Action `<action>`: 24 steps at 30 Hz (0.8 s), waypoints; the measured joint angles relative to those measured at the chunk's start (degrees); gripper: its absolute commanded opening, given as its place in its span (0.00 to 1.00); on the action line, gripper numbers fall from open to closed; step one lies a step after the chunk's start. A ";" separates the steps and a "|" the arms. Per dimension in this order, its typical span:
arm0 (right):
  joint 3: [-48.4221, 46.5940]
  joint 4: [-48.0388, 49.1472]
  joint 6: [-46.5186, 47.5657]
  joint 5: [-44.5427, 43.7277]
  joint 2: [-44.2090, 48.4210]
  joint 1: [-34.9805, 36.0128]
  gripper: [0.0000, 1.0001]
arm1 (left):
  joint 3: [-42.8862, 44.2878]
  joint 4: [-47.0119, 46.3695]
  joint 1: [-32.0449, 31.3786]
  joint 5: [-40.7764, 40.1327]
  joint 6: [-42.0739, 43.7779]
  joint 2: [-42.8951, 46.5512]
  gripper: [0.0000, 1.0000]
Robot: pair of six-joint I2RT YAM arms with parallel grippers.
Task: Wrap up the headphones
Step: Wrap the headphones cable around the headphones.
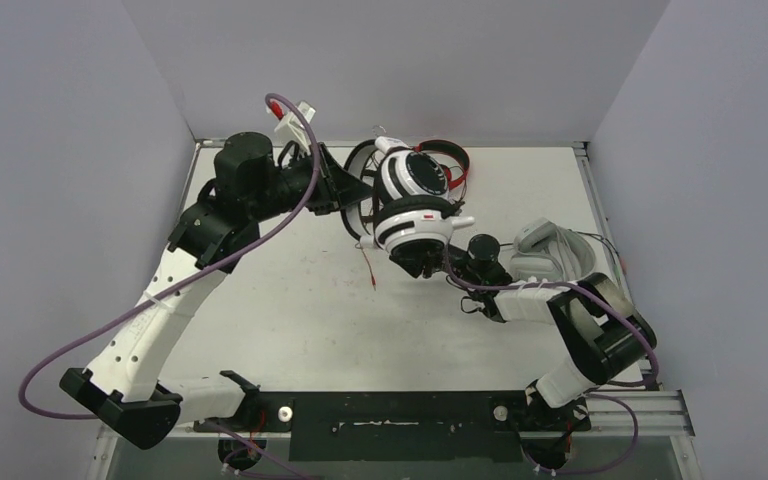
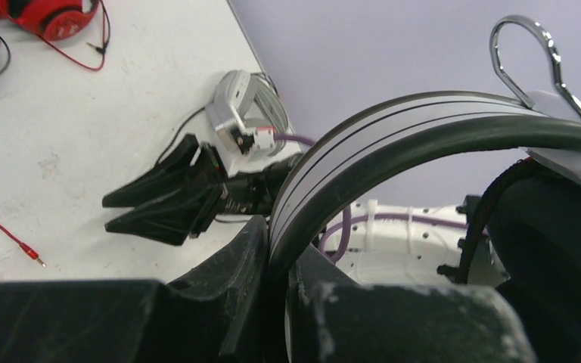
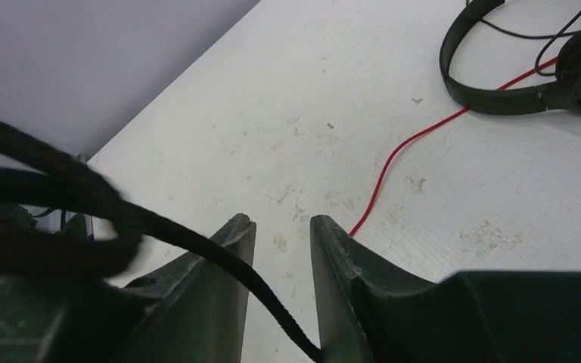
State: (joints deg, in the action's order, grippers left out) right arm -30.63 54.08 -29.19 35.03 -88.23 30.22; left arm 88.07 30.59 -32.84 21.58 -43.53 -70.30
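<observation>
With your left hand (image 2: 278, 281) clamped on the headband (image 2: 393, 128) of the white-and-black headphones (image 1: 415, 200), raised over the far middle of the tabletop (image 1: 290, 320), and your right hand (image 3: 281, 224) parted around their black cord (image 3: 197, 246), slide farther along the cord, close, then wind snugly without slack.

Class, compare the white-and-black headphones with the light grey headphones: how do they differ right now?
The white-and-black headphones are striped white and black; the light grey headphones are plain pale grey. The white-and-black pair is clamped by its headband in the left gripper; the light grey pair lies on the table, ungripped. Both are over-ear.
</observation>
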 measured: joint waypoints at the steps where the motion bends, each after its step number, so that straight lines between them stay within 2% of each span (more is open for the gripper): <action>1: 0.37 0.83 -0.11 -0.04 -0.48 0.15 0.34 | 0.48 -0.17 0.72 0.09 -0.68 -0.26 0.00; 7: 2.99 5.01 -1.92 -0.09 -1.86 2.91 0.32 | 2.67 -1.99 10.38 -0.35 -5.64 -1.99 0.00; 12: 5.27 7.26 -3.69 -0.85 -1.38 9.22 0.31 | 2.71 -3.61 15.98 -4.55 -6.80 -4.09 0.00; 17: 7.89 3.98 -4.66 -1.60 4.35 15.96 0.32 | 2.73 -3.69 18.18 -14.05 -3.45 -5.18 0.00; 24: 8.44 -5.77 -4.35 -1.77 20.48 20.87 0.33 | 3.37 -1.25 18.60 -31.56 4.20 -7.26 0.00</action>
State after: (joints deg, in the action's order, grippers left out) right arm -22.20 48.31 -33.54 33.26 -67.75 51.09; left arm 91.44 29.34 -14.24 -9.98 -39.33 -77.56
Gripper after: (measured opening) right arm 0.321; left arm 0.092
